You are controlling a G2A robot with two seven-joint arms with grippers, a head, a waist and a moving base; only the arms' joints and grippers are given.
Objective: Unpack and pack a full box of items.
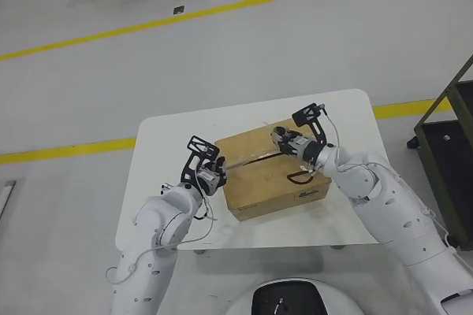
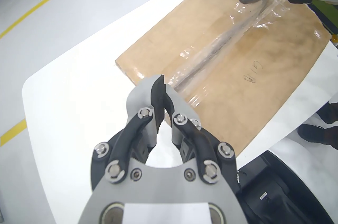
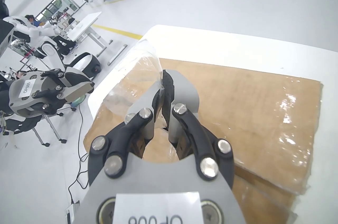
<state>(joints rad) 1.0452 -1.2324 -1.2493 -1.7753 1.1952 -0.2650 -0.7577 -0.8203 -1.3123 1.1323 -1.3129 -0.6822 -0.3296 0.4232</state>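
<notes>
We see a white rounded tabletop (image 1: 173, 142) carrying one brown cardboard box (image 1: 260, 189), which lies flat near the middle with its flaps shut. In our judgement the unpacking has barely begun. A strip of clear plastic tape (image 2: 211, 48) runs along the box's centre seam, wrinkled, and is lifted at the end on the robot's right.

Our worry is the tape. Pulled too steeply or too fast, we think it could tear partway and leave the seam sealed. It could also fold back and stick to itself or to the pads. The box may also slide with the pull and skid toward the tabletop's edge unless something steadies it.

The right end effector (image 3: 162, 85) is above the middle of the box. Its fingers are clamped together on a raised flap of the tape, which stands up as a crumpled film beside them. The left end effector (image 2: 159, 83) sits at the left end of the seam, just at the box's edge, with its pads pressed together. We cannot tell whether it pinches any tape or only touches the cardboard.
</notes>
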